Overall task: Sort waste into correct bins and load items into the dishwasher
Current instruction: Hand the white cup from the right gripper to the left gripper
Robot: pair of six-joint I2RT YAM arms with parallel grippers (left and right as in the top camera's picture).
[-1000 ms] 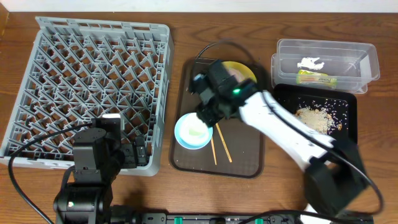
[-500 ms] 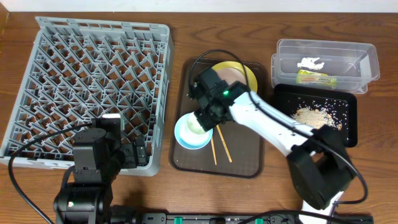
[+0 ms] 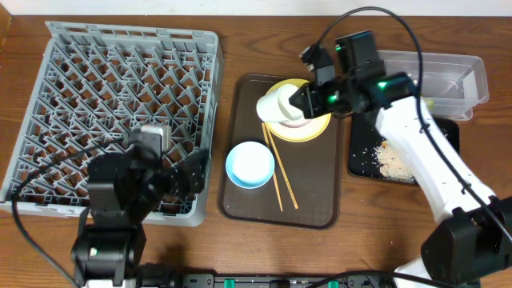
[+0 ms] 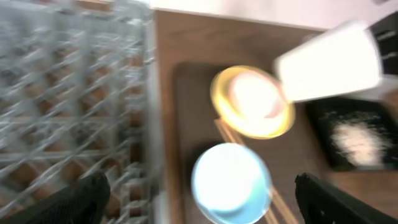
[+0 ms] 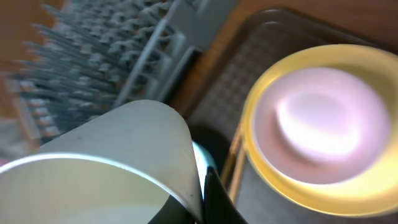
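Note:
My right gripper (image 3: 302, 101) is shut on the rim of a small white cup (image 3: 276, 105) and holds it tilted above the left edge of the yellow plate (image 3: 314, 131). In the right wrist view the cup (image 5: 99, 162) fills the lower left, its wall pinched in the gripper (image 5: 202, 194). A pink bowl sits on the plate. The light blue bowl (image 3: 250, 166) and the wooden chopsticks (image 3: 280, 172) lie on the brown tray. My left gripper (image 3: 194, 170) is open and empty over the grey rack's (image 3: 112, 88) near right corner; its view is blurred.
The dark brown serving tray (image 3: 308, 204) lies in the middle. The clear tub (image 3: 448, 68) stands at the back right, partly behind my right arm. The black tray (image 3: 364, 164) below it holds beige crumbs (image 3: 396, 158). The blue bowl also shows in the left wrist view (image 4: 231, 182).
My right gripper has lifted the white cup out of the blue bowl and carried it back and right, above the yellow plate. My left gripper has shifted right, towards the tray.

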